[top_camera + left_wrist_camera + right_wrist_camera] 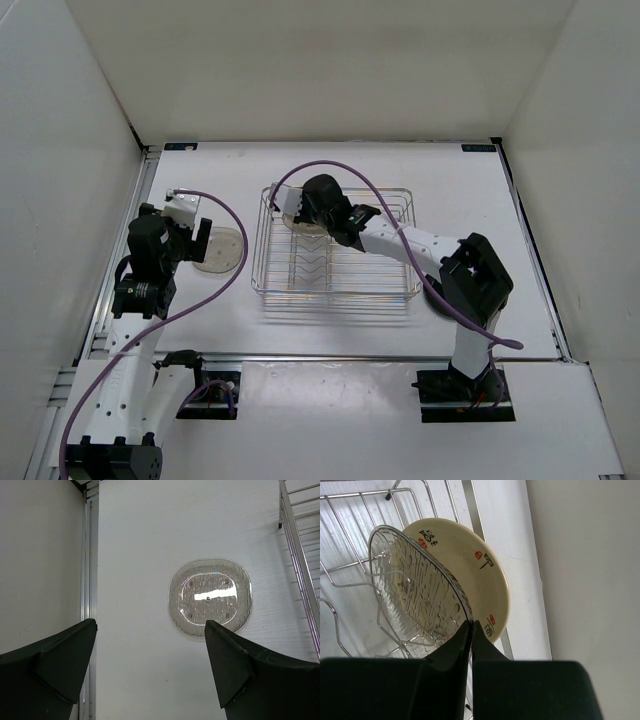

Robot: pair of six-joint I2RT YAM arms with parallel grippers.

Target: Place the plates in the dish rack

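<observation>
Rim of clear plate pinched in my right pincer.
Tan plate stands just behind, toward the table far edge.

White-black arms, purple cables

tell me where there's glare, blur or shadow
Left wrist: a white glare streak on the flat clear plate. Right wrist: the right gripper reads featureless black, the gripped clear plate sharp. Top external: faint shadow beneath the dish rack.
</observation>
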